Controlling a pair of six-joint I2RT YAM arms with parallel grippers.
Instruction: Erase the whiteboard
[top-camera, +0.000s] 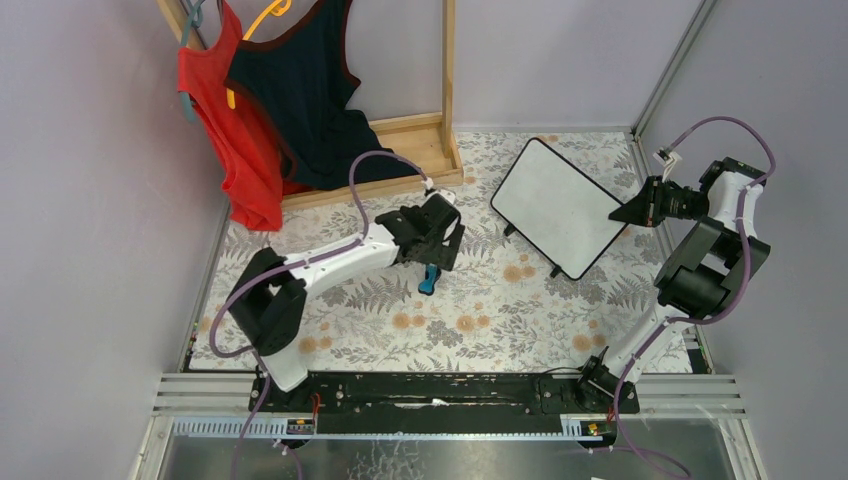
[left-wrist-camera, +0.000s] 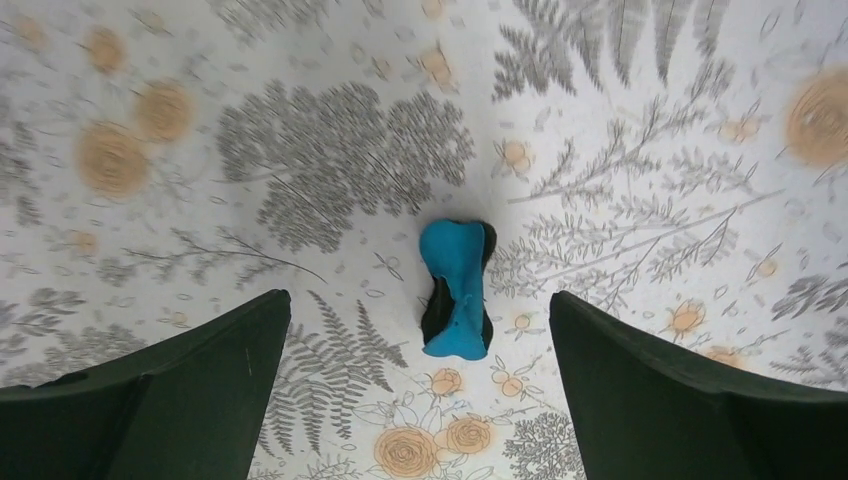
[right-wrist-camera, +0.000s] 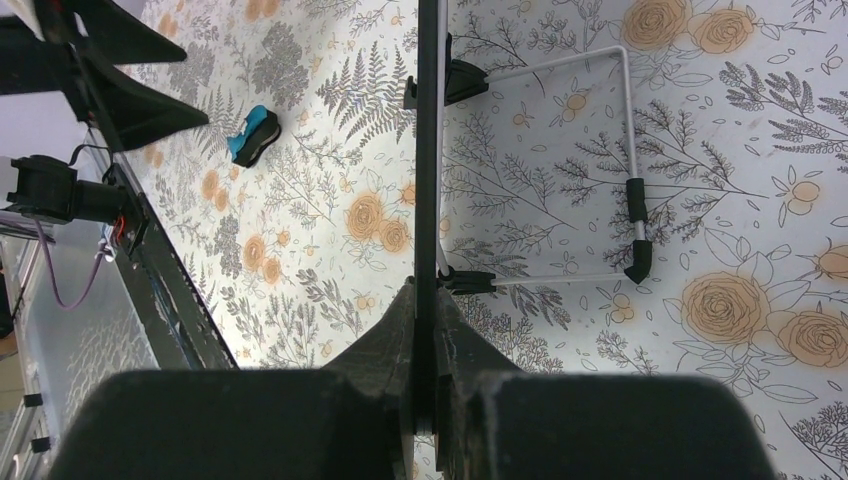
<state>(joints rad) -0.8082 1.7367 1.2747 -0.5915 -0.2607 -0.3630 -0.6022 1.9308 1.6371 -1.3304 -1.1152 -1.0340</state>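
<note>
The whiteboard (top-camera: 560, 205) stands tilted on its small black feet at the back right, its white face blank. My right gripper (top-camera: 632, 208) is shut on its right edge; in the right wrist view the board's thin black edge (right-wrist-camera: 427, 150) runs straight up from between the closed fingers, with its wire stand (right-wrist-camera: 628, 170) to the right. A small blue eraser (top-camera: 429, 279) lies on the floral tablecloth near the middle. My left gripper (left-wrist-camera: 420, 335) hangs open just above it, the eraser (left-wrist-camera: 457, 288) lying free between and ahead of the spread fingers.
A wooden clothes rack (top-camera: 440, 135) with a red top (top-camera: 235, 130) and a dark top (top-camera: 305, 95) stands at the back left. Grey walls close in on both sides. The black mounting rail (top-camera: 440, 390) runs along the near edge.
</note>
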